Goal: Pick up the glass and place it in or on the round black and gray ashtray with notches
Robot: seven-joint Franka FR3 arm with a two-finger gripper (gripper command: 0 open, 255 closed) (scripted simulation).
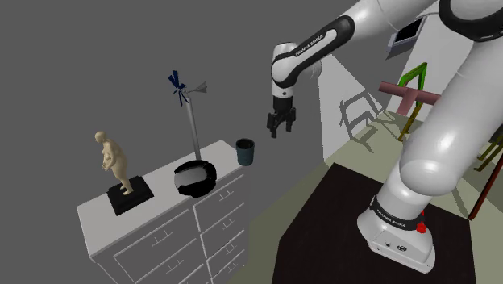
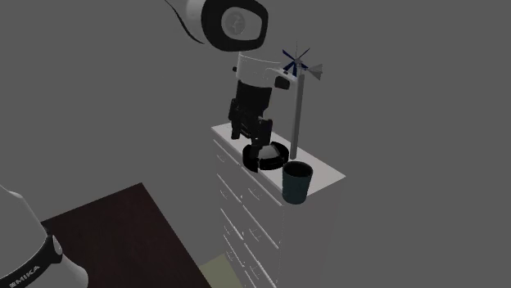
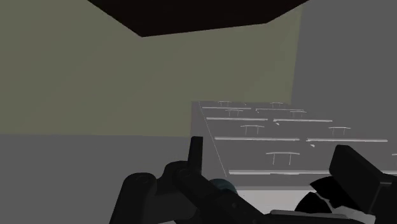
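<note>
Glass (image 1: 245,152) first: a dark teal tumbler, upright and mouth up, standing at the very corner of the white dresser (image 1: 161,234), just beside the round black and gray ashtray (image 1: 197,177). The gripper (image 1: 280,132) hangs in the air off that corner, above the rim's height, fingers pointing down and set apart with nothing between them. In the shoulder view the glass lies down and to the left of it, so the coming move looks like a short slide across and a drop, jaws straddling the vertical wall. The ashtray sits next along the top, an easy hop afterwards by the look of it. Further back stand a tall pinwheel on a pole (image 1: 187,85) and a pale figurine on a black base (image 1: 113,161). Plain grey walls behind, olive floor below, coloured frames (image 1: 411,97) off by the far wall.
</note>
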